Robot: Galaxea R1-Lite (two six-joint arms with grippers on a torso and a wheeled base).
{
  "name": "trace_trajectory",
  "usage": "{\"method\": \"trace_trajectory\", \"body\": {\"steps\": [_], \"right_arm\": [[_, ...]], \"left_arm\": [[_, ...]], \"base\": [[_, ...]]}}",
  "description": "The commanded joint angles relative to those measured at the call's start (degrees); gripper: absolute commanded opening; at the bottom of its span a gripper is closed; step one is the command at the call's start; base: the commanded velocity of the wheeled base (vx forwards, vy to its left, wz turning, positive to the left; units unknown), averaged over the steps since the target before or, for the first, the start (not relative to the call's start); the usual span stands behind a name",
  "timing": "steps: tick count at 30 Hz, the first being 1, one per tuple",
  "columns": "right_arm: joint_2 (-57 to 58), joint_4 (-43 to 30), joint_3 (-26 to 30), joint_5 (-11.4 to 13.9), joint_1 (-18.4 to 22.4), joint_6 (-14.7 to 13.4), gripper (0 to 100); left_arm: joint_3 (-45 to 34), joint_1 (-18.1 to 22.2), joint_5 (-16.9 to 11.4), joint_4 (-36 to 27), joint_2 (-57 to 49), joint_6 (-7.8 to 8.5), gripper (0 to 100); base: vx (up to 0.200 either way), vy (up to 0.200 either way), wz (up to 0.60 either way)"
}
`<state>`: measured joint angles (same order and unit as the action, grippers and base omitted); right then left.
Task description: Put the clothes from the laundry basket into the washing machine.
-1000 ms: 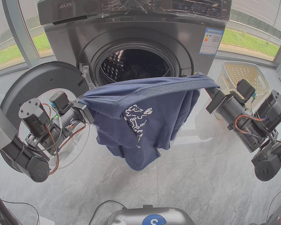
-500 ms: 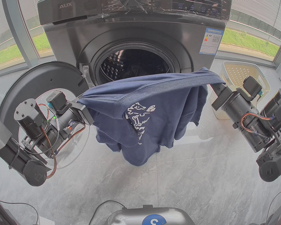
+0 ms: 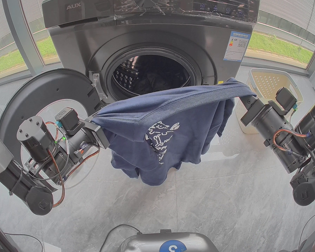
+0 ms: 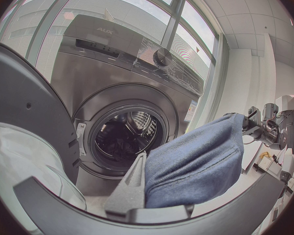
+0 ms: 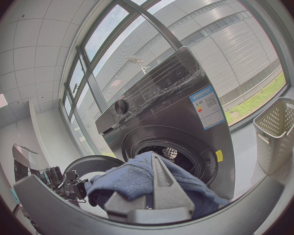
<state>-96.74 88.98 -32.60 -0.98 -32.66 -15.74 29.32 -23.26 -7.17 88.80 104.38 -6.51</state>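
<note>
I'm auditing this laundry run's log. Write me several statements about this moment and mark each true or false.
1. The navy blue garment with a white print hangs stretched between the left gripper and the right gripper. True.
2. The grey front-loading washing machine has its round door closed. False: it stands open on the robot's left.
3. The cream perforated plastic laundry basket stands right of the machine. True.
4. The garment lies inside the drum. False: it hangs outside, before the opening.

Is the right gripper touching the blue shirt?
Touching. The right wrist view shows the shirt bunched and pinched between the fingers of the right gripper.
</note>
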Motion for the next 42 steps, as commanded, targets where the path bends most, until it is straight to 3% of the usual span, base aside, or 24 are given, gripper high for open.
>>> {"method": "trace_trajectory", "body": {"steps": [1, 13, 15, 16, 27, 31, 38, 42], "right_arm": [[1.4, 0.5, 0.1, 0.0, -0.5, 0.3, 0], [-3.9, 0.5, 1.9, 0.4, -1.5, 0.3, 0], [-6.0, 0.6, 3.9, 0.4, -2.7, -0.2, 0], [-7.1, 0.6, 4.7, 0.4, -2.8, -0.3, 100], [-18.4, 0.6, 8.1, 0.3, -8.4, 1.1, 100], [-21.3, 0.6, 7.2, 0.3, -8.6, 1.2, 100], [-28.9, 0.7, 1.0, 0.3, -8.2, 1.8, 100], [-33.6, 0.7, -6.3, 0.3, -7.9, 1.9, 100]], "left_arm": [[-0.1, -1.0, 0.0, 0.1, -0.7, 0.01, 0], [1.9, -5.7, -1.2, 0.1, -0.8, 1.24, 0], [3.9, -8.2, -3.1, 0.1, 0.3, 1.32, 0], [4.4, -9.2, -3.6, 0.1, 0.4, 1.32, 0], [17.2, -13.6, -2.6, -2.3, 2.3, 1.41, 0], [16.6, -13.6, -2.6, -1.7, 2.8, 1.32, 0], [15.4, -13.2, -2.7, -0.3, 3.9, 1.32, 0], [15.6, -13.4, -2.6, -0.3, 4.0, 1.41, 0]], "base": [[0.000, 0.000, 0.00], [0.000, 0.000, 0.00], [0.000, 0.000, 0.00], [0.000, 0.000, 0.00], [0.000, 0.000, 0.00], [0.000, 0.000, 0.00], [0.000, 0.000, 0.00], [0.000, 0.000, 0.00]]}}
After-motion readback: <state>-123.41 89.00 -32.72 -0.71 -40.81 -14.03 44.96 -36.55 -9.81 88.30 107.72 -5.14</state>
